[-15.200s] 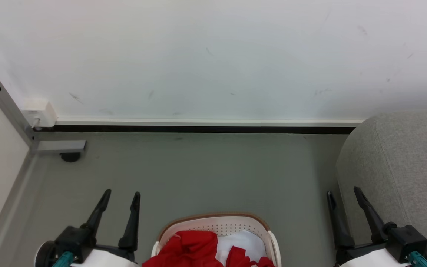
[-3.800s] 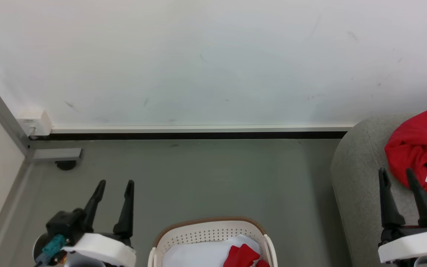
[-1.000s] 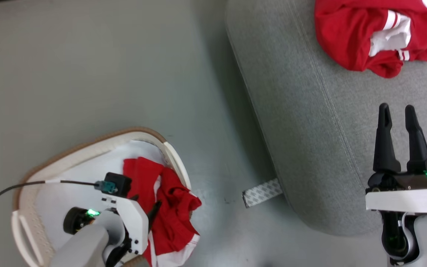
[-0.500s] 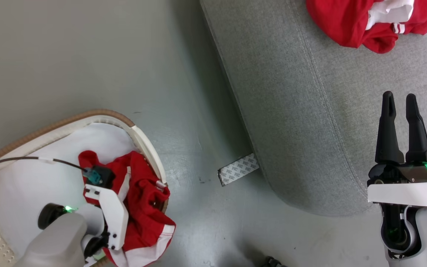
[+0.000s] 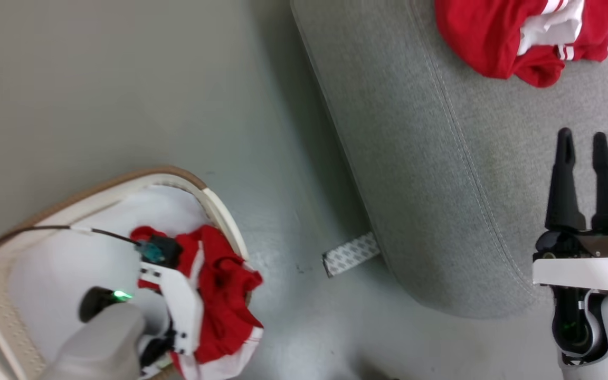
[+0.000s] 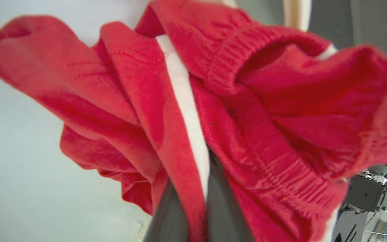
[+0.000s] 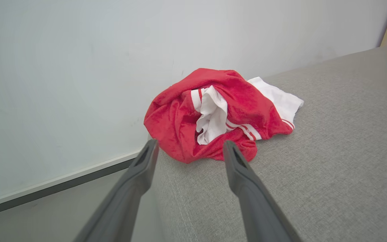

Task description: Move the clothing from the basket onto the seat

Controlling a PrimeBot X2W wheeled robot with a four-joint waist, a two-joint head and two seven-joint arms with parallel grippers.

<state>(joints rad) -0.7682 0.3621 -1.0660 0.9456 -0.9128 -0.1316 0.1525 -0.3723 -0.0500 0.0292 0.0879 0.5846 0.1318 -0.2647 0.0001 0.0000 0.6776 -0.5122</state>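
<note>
Red garment (image 5: pixel 225 295) overhangs the basket (image 5: pixel 226 219) — white cloth (image 5: pixel 56 264) inside.

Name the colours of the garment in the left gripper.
The garment is red with a white stripe; the left wrist view shows it best.

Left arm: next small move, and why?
Probably raise the left gripper straight up. Its fingers are shut on the red garment, which hangs across the rim of the basket; clearing that rim should come before swinging toward the seat.
</note>
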